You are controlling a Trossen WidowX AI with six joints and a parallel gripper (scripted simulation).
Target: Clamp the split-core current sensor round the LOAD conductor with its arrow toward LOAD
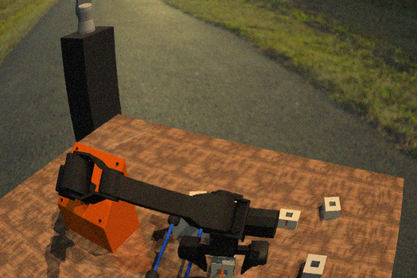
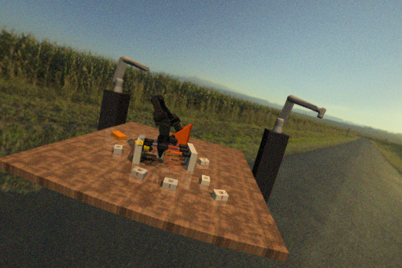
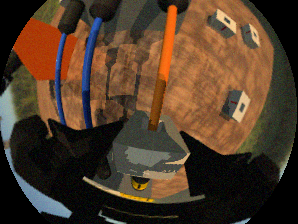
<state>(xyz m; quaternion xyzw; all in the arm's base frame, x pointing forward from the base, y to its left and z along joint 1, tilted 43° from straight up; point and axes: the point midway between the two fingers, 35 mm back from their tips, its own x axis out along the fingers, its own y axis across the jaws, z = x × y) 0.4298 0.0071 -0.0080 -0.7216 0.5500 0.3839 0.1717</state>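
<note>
The grey current sensor (image 1: 216, 262) (image 3: 145, 156) sits round the orange conductor (image 3: 169, 50), which runs into its opening. Its halves look closed together, but the latch and arrow cannot be made out. My gripper (image 1: 224, 271) (image 3: 150, 128) is open, its fingers on either side of the sensor with a gap showing beside each in the top view. Two blue conductors (image 1: 163, 248) (image 3: 89, 75) run alongside, on the side toward the orange base. The LOAD lettering cannot be read in any view. In the exterior view the arm largely hides the sensor.
White end supports (image 2: 137, 153) (image 2: 192, 159) carry the conductors. The orange wedge-shaped base (image 1: 93, 219) (image 2: 183, 135) (image 3: 40, 50) stands behind. Several small pale blocks (image 1: 314, 265) (image 2: 169, 184) (image 3: 239, 106) and a flat orange block (image 2: 119, 135) lie on the table (image 2: 115, 188).
</note>
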